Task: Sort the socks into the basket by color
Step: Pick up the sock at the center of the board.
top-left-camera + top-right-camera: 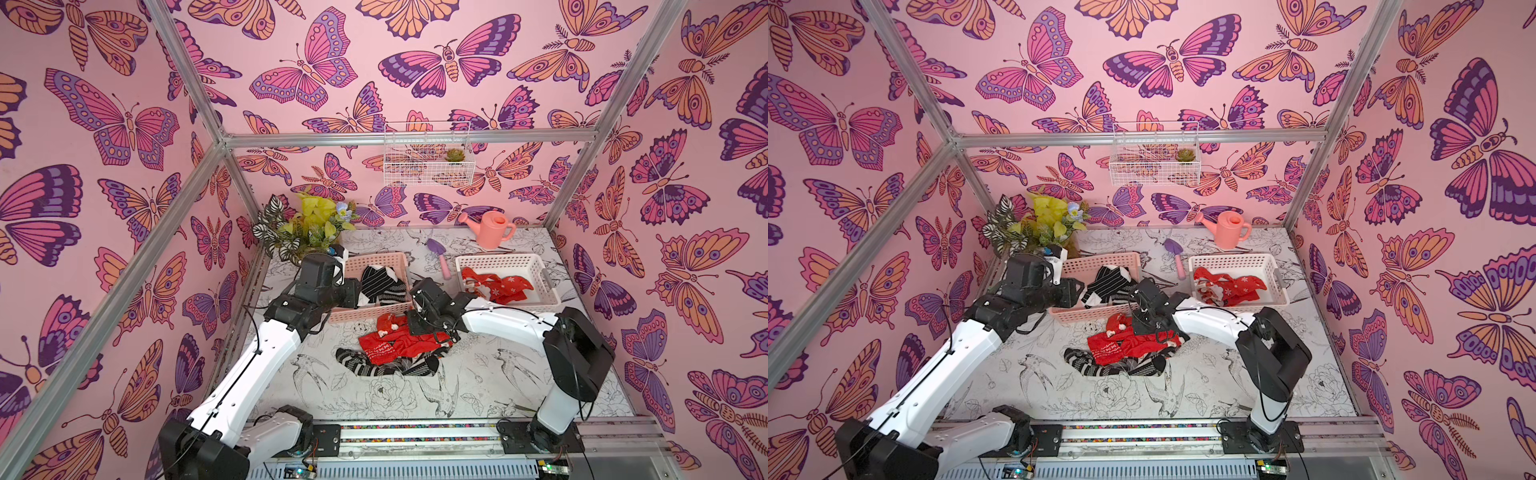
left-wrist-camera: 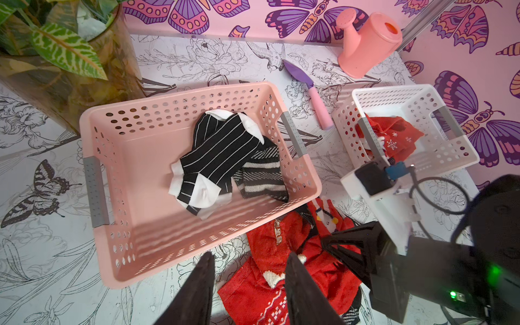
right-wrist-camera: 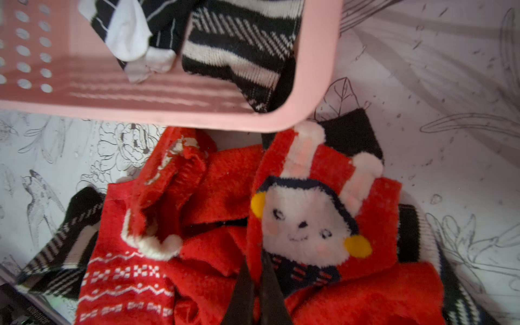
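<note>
the right gripper has its fingers pressed together at the edge of the red sock with a white face. whether a fold is caught between them is hard to make out, and in both top views the wrist hides the tips. the left gripper stands part open with nothing between its fingers, whose bases are cut off by the frame edge. under and around both pairs of fingertips lies the loose pile, red ones on top of black-and-white striped socks that are mostly buried. just past the fingertips sits the pink basket holding black-and-white socks, its near corner just beside the pile. further off, the white basket holds red socks, partly blocked by the right arm. beyond both baskets stand a watering can, a trowel and a potted plant.
</note>
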